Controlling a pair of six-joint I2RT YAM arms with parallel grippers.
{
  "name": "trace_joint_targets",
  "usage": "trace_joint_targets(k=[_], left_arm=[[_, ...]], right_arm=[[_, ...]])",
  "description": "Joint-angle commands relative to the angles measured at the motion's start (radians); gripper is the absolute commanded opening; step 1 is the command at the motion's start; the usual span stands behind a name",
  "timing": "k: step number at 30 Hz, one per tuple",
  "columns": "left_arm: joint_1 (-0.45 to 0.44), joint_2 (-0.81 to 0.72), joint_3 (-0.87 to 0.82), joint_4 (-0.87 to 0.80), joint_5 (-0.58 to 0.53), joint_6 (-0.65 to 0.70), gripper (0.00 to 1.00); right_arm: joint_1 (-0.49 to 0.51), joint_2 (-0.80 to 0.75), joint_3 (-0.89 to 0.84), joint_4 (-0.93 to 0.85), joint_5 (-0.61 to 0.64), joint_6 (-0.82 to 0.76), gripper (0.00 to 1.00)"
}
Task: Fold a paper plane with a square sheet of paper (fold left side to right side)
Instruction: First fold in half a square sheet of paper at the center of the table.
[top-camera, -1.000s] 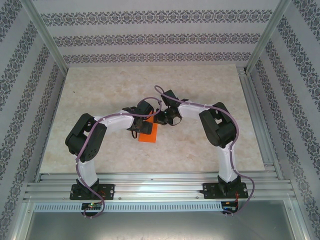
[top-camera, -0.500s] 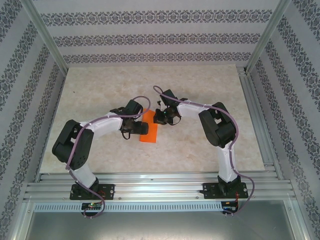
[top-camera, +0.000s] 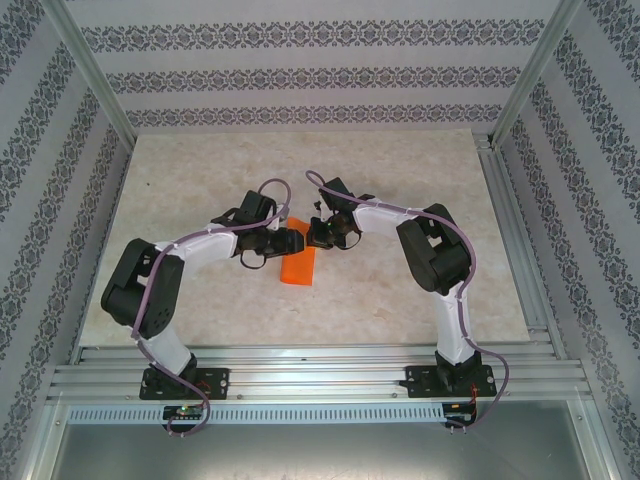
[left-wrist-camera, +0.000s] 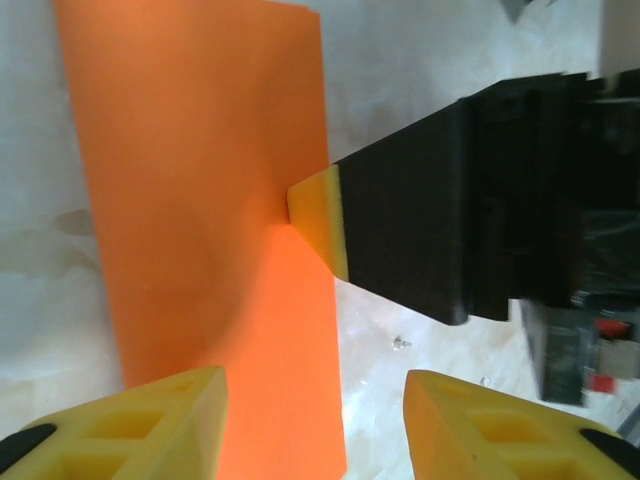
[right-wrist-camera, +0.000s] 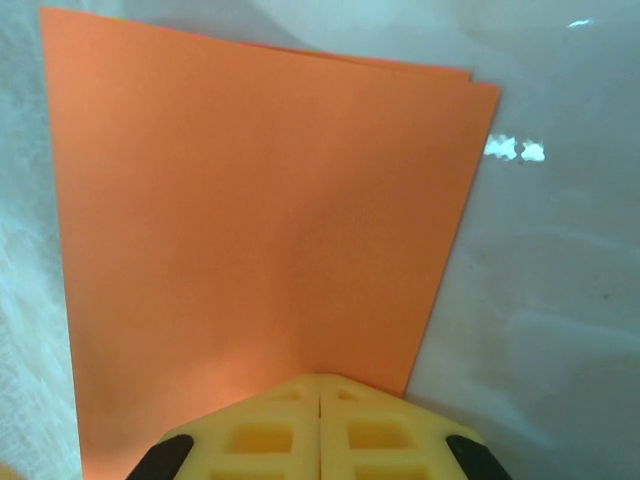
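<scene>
Paper: the square sheet of paper (top-camera: 298, 268) lies flat on the tabletop (top-camera: 200, 180) between my two hands. It is doubled over into a tall orange rectangle. At its far corner two layers show, slightly out of line.
Right hand: my right hand (right-wrist-camera: 320, 385) is closed tight with nothing between its fingers. The joined tip rests on one long edge of the paper, pinning it down.
Left hand: my left hand (left-wrist-camera: 312, 400) is partly open and grips nothing. One finger sits over the orange and the other over bare tabletop, with the paper's long edge between them. I cannot tell whether either finger touches down.
Weight: I judge it to be almost nothing, so a nudge or a dragging finger would shift it.
Stiffness: it looks thin and limp. Lifted by one corner it would likely droop, though the doubled layers add a little body.
Surface: smooth paper on a smooth tabletop, so I expect it to slide unless one hand presses on it.
Fragility: it should crease for good wherever it is pinched, and it could tear if it is pulled against the pinned spot.
Where to take hold: I'd go in at a free edge or corner, away from the pinned point, with one finger slipped under the layer and a light, shallow pinch.
</scene>
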Motion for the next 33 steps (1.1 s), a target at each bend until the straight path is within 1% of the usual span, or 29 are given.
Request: trace_joint_targets(k=[1, 7, 20, 26, 33], left_arm=[[0.004, 0.037, 0.03, 0.062, 0.045, -0.024, 0.48], [0.004, 0.093, 0.043, 0.094, 0.065, -0.035, 0.44], [0.003, 0.117, 0.019, 0.02, -0.052, 0.014, 0.41], [0.003, 0.117, -0.018, 0.004, -0.09, 0.031, 0.41], [0.004, 0.122, -0.069, 0.014, -0.108, 0.032, 0.4]], right_arm=[[0.017, 0.059, -0.002, -0.062, 0.069, -0.027, 0.06], [0.021, 0.064, 0.004, -0.072, 0.074, -0.032, 0.06], [0.024, 0.07, 0.015, -0.098, 0.102, -0.045, 0.06], [0.024, 0.072, 0.018, -0.11, 0.111, -0.051, 0.06], [0.023, 0.075, 0.021, -0.119, 0.119, -0.053, 0.06]])
